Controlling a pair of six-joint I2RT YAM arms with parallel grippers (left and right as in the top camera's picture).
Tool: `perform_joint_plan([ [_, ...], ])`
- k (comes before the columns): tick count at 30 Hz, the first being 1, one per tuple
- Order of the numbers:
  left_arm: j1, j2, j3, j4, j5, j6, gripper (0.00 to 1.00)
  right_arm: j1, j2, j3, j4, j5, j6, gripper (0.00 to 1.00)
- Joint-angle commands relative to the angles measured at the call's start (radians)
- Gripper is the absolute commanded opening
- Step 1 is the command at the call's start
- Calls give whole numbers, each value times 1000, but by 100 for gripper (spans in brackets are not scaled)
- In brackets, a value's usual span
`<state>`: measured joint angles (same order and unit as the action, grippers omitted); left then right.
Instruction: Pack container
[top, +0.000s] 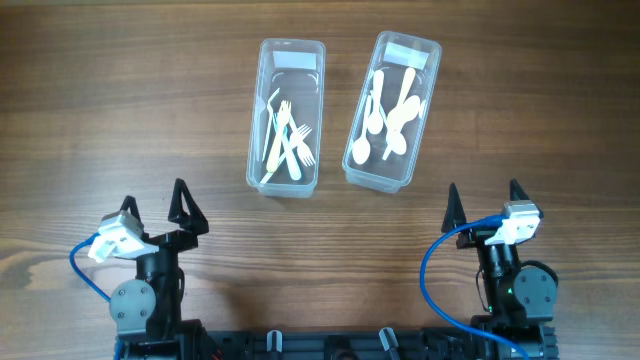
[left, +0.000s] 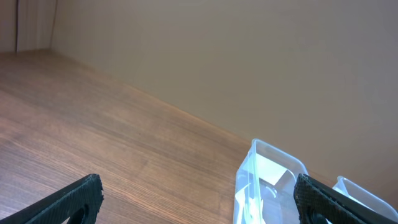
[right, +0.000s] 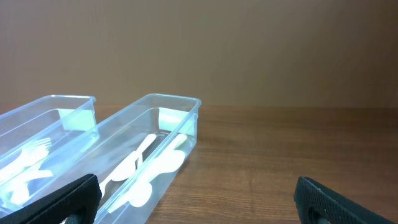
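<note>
Two clear plastic containers stand side by side at the back of the table. The left container (top: 287, 115) holds several white forks (top: 289, 142). The right container (top: 393, 110) holds several white spoons (top: 392, 115). My left gripper (top: 155, 203) is open and empty near the front left, well short of the containers. My right gripper (top: 484, 202) is open and empty near the front right. The left wrist view shows the fork container (left: 264, 183) ahead to the right. The right wrist view shows the spoon container (right: 146, 158) and the fork container (right: 37, 146) to the left.
The table (top: 110, 110) is brown wood. A plain wall (left: 249, 56) rises behind the far edge. Blue cables run along both arms at the front edge.
</note>
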<state>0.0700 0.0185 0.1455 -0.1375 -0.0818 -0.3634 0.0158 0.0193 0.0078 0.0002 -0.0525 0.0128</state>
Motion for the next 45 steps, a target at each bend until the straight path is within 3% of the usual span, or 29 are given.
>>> perform_joint_plan([
  [1,-16,-15,-21,4,-6,-16,100,-3,-8,-3,3,-16,-10,100],
  [20,-53,-15,-131,57,-6,-14,100,-3,-8,-3,3,-16,-10,100],
  [28,-52,-15,-131,56,-6,168,100,-3,-8,-3,3,-16,-10,100],
  [45,-52,-15,-131,56,-6,170,100,-3,-8,-3,3,-16,-10,100],
])
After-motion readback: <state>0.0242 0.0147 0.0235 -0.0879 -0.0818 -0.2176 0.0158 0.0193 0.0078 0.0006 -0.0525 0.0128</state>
